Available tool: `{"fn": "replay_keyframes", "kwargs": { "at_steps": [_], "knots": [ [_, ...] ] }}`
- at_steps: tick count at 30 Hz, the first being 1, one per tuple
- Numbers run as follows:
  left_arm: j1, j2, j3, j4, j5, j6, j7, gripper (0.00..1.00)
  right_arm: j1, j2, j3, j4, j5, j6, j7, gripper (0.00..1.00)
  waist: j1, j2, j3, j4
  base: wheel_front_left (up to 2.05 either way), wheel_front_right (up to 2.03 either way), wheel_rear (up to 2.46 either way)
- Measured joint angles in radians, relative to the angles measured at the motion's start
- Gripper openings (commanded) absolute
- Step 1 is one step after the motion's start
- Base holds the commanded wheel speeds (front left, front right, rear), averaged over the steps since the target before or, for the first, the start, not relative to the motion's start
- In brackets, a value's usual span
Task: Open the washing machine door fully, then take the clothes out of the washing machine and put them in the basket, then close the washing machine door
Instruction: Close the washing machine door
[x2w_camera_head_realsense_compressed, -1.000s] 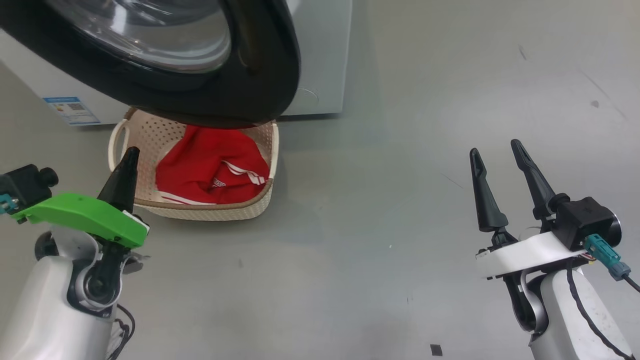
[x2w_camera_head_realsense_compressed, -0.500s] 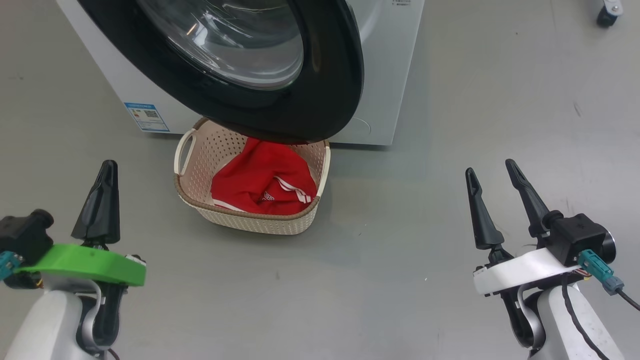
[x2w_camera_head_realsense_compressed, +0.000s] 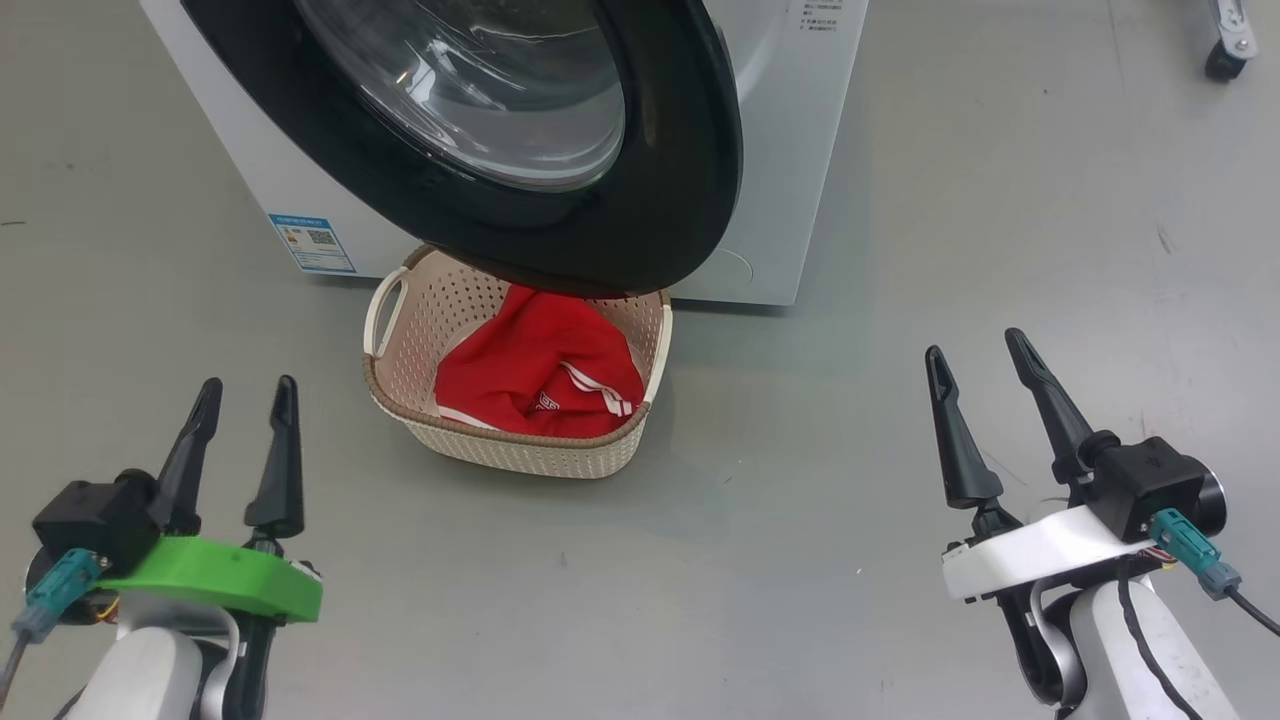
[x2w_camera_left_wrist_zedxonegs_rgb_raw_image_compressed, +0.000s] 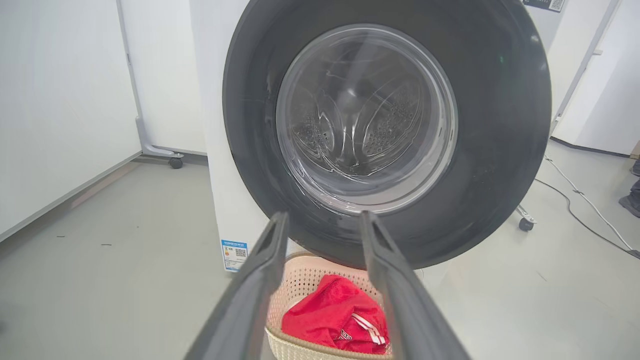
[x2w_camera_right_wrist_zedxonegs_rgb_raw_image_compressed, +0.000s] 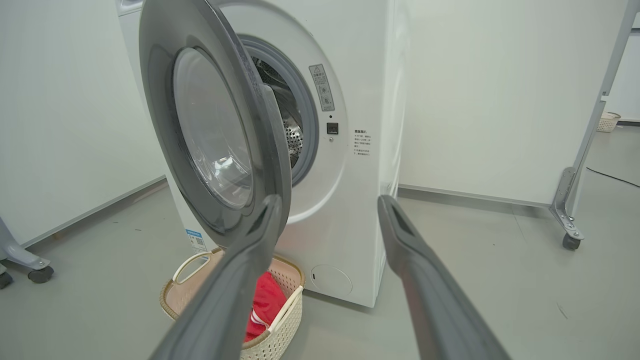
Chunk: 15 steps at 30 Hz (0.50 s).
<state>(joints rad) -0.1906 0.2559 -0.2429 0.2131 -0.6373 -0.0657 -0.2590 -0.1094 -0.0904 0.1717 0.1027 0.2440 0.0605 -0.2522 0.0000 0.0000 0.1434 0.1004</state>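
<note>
**Here: red clothes in the basket, washer door standing ajar**

The clothes (x2w_camera_head_realsense_compressed: 535, 375), a red garment with white trim stripes, lie bunched inside the basket (x2w_camera_head_realsense_compressed: 520, 455). They cover most of its bottom and leave a bare strip along its left side. The basket is cream, with perforated walls, a brown woven-look rim and white loop handles. It sits on the grey floor (x2w_camera_head_realsense_compressed: 800, 520) just in front of the washing machine (x2w_camera_head_realsense_compressed: 790, 150), a white box with a small blue label sticker (x2w_camera_head_realsense_compressed: 312, 243) low on its front, to the left of the basket.

The washing machine door (x2w_camera_head_realsense_compressed: 660, 150) hangs over the basket. From the head camera, its glossy black rim hides the basket's far edge. From the right wrist camera, the door is swung partway out. Its free edge stands apart from the white front, and the grey seal (x2w_camera_right_wrist_zedxonegs_rgb_raw_image_compressed: 309, 120) and the perforated steel drum (x2w_camera_right_wrist_zedxonegs_rgb_raw_image_compressed: 292, 137) show in the gap behind it. From the left wrist camera, the clear bowl window faces the lens.

The left gripper (x2w_camera_head_realsense_compressed: 248, 385) sits at the lower left of the head view, well apart from the basket. Its two dark fingers are spread, with nothing between them. The right gripper (x2w_camera_head_realsense_compressed: 972, 344) sits at the lower right above bare floor, its fingers also parted and empty. Both point towards the machine.

A caster wheel (x2w_camera_head_realsense_compressed: 1222, 60) shows in the far upper right corner.
</note>
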Motion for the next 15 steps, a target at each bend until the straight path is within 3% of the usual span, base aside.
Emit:
{"fn": "replay_keyframes", "kwargs": {
  "at_steps": [6,15],
  "knots": [
    [0.007,0.009,-0.014,-0.006,0.081,0.018,0.002,1.0,0.001,0.002,0.0,-0.002,-0.002,0.003,0.0,1.0,0.0,0.0,0.003,-0.002,0.0,0.0,0.0],
    [0.012,-0.027,0.023,-0.06,0.106,0.035,0.002,1.0,0.002,0.005,0.0,-0.006,-0.005,0.009,0.0,1.0,0.0,0.0,0.006,-0.003,0.0,0.0,0.0]
  ]
}}
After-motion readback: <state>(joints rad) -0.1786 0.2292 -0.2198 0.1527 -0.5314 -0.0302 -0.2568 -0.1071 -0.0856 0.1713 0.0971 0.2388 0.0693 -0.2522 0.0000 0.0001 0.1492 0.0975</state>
